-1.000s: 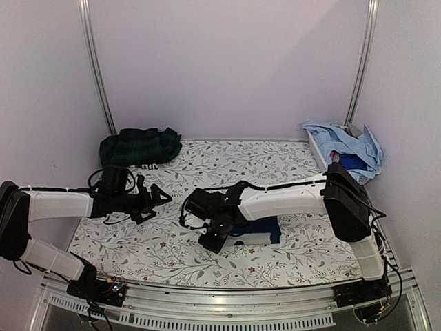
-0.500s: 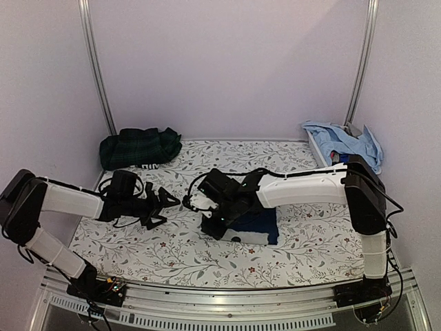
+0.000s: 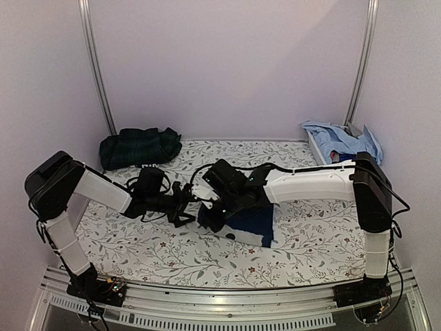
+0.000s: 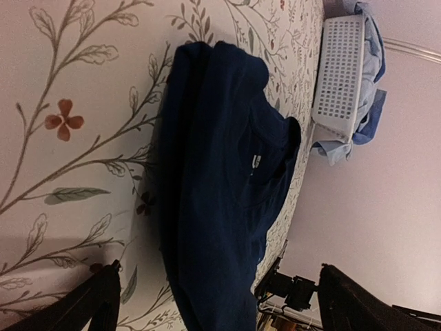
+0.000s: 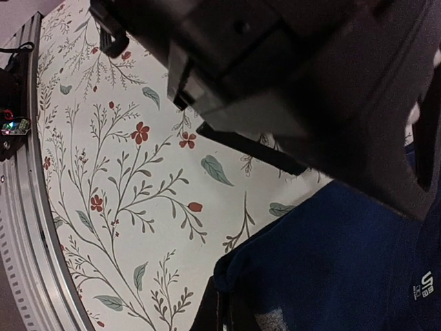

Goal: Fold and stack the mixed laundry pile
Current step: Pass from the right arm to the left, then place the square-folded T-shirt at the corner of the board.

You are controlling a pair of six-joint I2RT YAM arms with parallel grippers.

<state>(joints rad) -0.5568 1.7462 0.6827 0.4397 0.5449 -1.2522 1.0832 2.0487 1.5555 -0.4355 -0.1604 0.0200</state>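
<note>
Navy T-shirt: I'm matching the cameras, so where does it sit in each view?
Top external: navy T-shirt at centre, gripped by the right gripper.
Left wrist: navy T-shirt fills the middle.
Right wrist: navy T-shirt at lower right.
Shared landmark: the floral sheet beneath it.

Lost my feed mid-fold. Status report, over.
Right hand shut on navy T-shirt edge. Left hand wide open, empty, facing the shirt. Nothing in the way; green plaid piece far-left corner, light blue shirts in basket.
</note>
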